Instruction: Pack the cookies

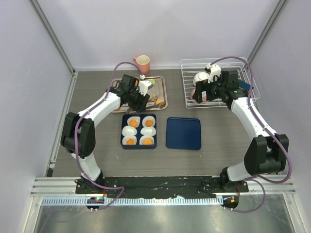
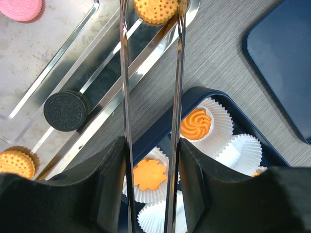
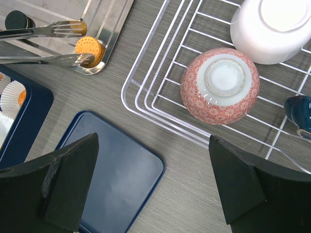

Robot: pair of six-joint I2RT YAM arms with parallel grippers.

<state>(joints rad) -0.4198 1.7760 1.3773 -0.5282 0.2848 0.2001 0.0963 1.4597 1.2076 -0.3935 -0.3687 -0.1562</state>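
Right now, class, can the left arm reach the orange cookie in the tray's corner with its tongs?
Probably yes: the tongs in the left gripper straddle the orange cookie; nothing blocks them.

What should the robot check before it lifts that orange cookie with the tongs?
1. Tips of the tongs on either side of the orange cookie: ok.
2. Cookie squeezed firmly: not yet.
3. An empty paper cup waiting in the box: ok.
4. The lid off, beside the box: ok.
5. The right fingers open, away over the rack: ok.
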